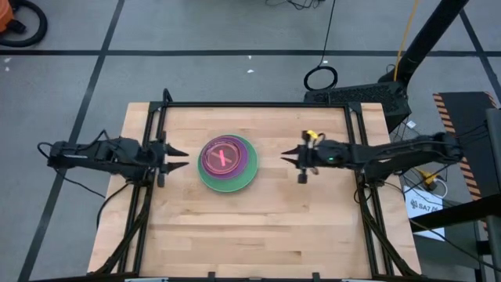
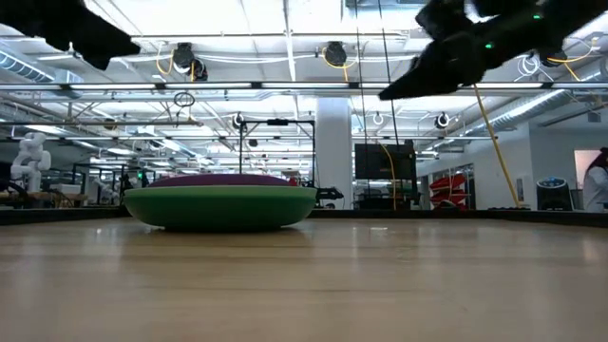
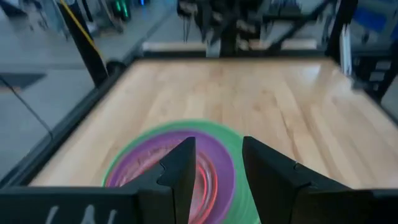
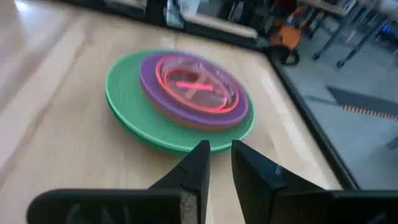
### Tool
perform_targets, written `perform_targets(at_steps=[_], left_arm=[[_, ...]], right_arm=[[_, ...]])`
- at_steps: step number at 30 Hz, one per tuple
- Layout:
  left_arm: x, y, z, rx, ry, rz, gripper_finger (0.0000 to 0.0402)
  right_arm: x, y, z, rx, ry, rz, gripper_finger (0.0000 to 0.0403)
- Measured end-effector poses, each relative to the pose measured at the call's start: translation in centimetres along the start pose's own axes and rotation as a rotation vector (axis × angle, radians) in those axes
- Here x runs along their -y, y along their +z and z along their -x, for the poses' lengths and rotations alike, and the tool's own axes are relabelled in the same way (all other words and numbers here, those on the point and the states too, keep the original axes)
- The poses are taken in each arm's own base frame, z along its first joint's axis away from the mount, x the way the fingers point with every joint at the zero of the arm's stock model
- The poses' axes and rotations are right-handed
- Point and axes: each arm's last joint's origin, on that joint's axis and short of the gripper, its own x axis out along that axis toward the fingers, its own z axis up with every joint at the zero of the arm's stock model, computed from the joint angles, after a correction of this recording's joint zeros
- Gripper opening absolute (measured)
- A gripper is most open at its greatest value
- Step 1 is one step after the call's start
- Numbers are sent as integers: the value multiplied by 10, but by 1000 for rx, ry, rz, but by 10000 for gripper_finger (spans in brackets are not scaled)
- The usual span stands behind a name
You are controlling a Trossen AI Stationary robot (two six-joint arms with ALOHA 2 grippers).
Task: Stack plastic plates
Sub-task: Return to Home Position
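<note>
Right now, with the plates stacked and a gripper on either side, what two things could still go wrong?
1. The purple plate and pink plate sit off-centre on the green plate, so a knock might slide them.
2. The left gripper and right gripper both point at that pile from close by; an inward or downward swing could clip it.

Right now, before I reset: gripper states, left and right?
Left gripper: open, holding nothing.
Right gripper: open by a narrow gap, holding nothing.
</note>
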Motion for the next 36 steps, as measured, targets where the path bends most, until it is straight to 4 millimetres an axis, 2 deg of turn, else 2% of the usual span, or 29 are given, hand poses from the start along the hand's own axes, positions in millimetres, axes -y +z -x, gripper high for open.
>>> perform_targets(at_steps=[8,15,25,36], left_arm=[[-5,-2,25,184,1,29,140],[-6,-2,33,227,10,45,140],[-5,-17,18,202,42,56,140],[-5,-15,18,218,42,73,140]], right_arm=[[4,-17,41,138,-34,-38,59],[4,-38,66,232,-56,-70,59],[0,-71,85,344,-79,-105,59],[-2,-91,95,388,-118,-140,59]])
